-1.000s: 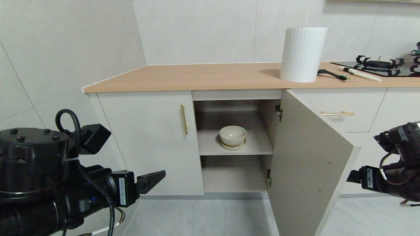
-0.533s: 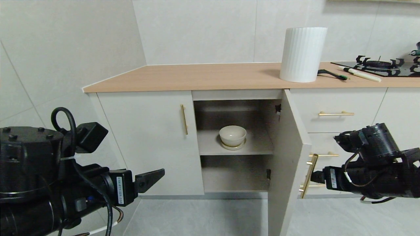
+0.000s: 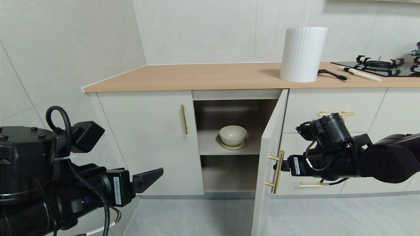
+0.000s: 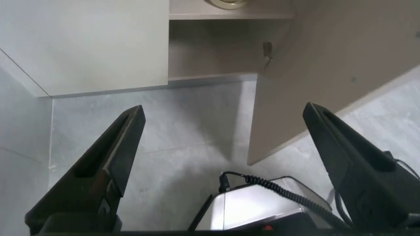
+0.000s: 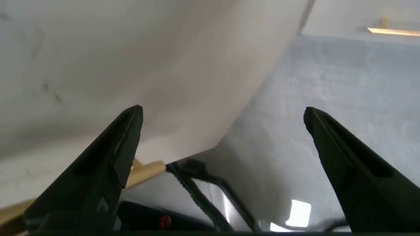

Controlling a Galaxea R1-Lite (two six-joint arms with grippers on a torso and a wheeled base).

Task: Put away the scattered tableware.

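Right gripper (image 3: 284, 166), spread wide, sits just beside the half-open cabinet door's (image 3: 268, 144) gold handle (image 3: 277, 172); left gripper (image 4: 223, 111) equally agape; bowl (image 3: 232, 135) on the shelf (image 3: 210, 146).

The head camera faces the cabinet door (image 3: 267, 147) from above; both wrist cameras view it closer.

- The bowl (image 3: 232, 134) sits on a saucer (image 3: 232, 147) on the cupboard's upper shelf (image 3: 210, 144), at frame centre.
- The half-open door (image 3: 270, 137) stands just right of it.
- A canister (image 3: 303, 54) stands on the counter (image 3: 197, 77), upper right, with the stove (image 3: 380, 65) at the far right.
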